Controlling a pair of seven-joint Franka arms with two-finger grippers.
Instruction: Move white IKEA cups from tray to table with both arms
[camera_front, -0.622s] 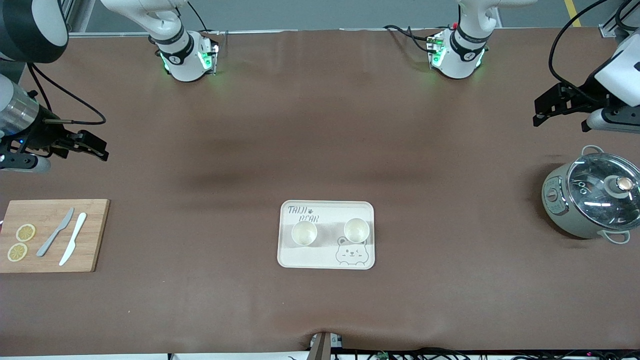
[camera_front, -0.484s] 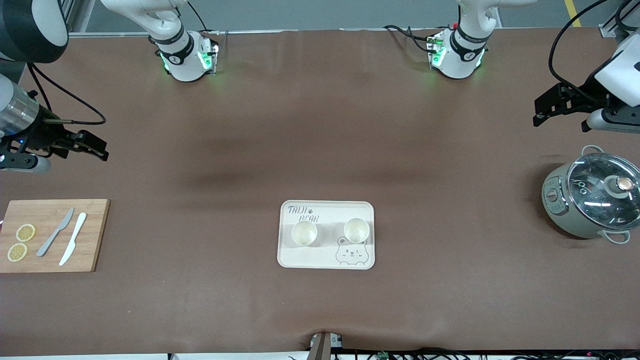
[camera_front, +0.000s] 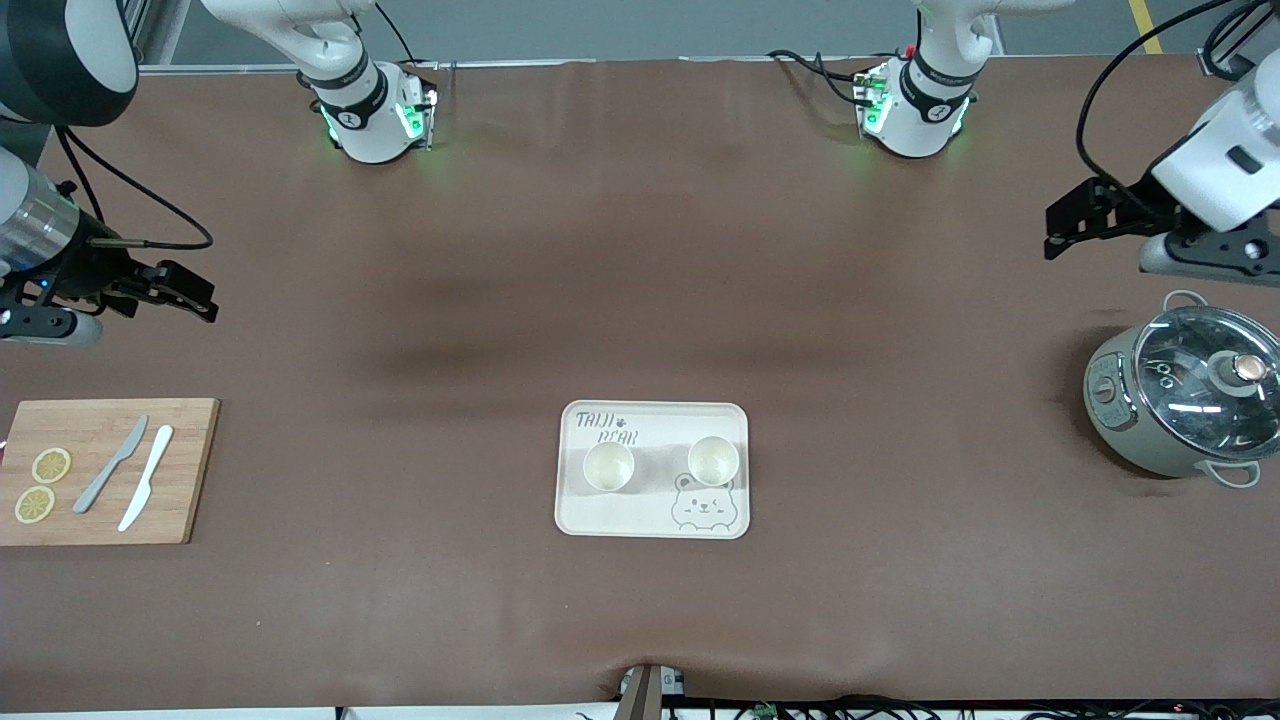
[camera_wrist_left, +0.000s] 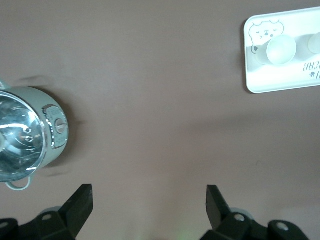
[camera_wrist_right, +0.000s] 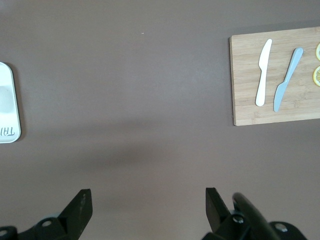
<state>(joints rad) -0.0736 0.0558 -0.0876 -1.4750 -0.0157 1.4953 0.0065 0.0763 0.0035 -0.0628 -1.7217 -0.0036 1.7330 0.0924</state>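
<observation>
On the bear tray (camera_front: 652, 520) stand two plain cream-white cups (camera_front: 608, 466), upright.

Brown matte worktop (camera_front: 640, 250) filled view, surface faintly creased, soft dark shadow bands across middle. Grey floor (camera_front: 650, 25) showed past its top edge; yellow floor line (camera_front: 1140, 18) at corner. Cables (camera_front: 900, 708) trailed along bottom edge.
</observation>
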